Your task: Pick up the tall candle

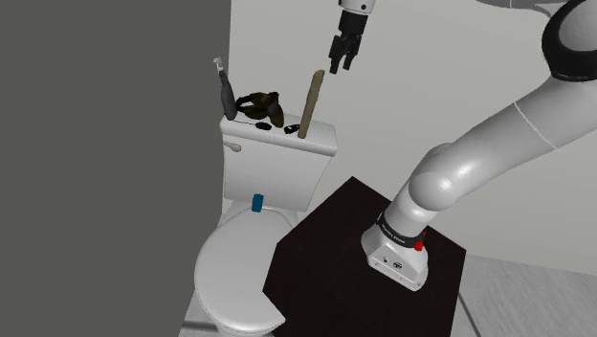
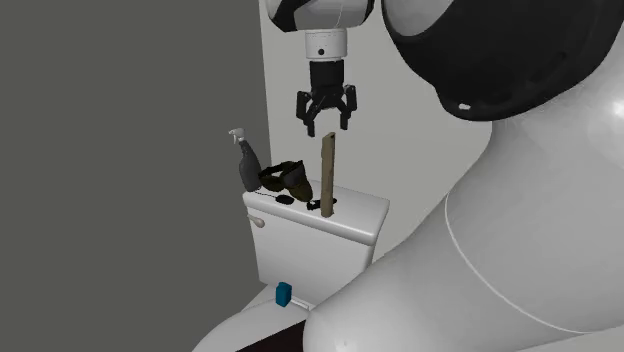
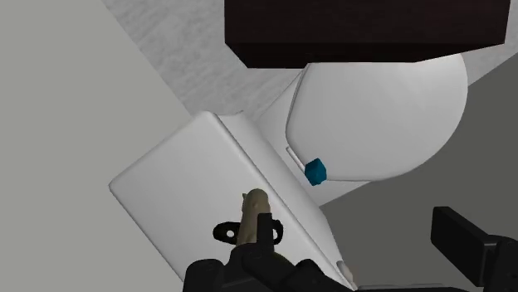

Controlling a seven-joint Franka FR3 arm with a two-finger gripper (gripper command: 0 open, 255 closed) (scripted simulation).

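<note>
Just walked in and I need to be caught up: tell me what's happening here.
The white Franka arm has its end effector open above the tall brown candle, which stands on the toilet tank and is not yet gripped. A spray bottle and what look like dark goggles sit beside it on the tank.

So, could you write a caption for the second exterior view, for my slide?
Open black fingers hover above the tall brown candle, which stands on the white toilet tank with a spray bottle.

White arm (image 1: 497,144), dark joints (image 1: 574,43), all-black hand (image 2: 327,124)
</note>
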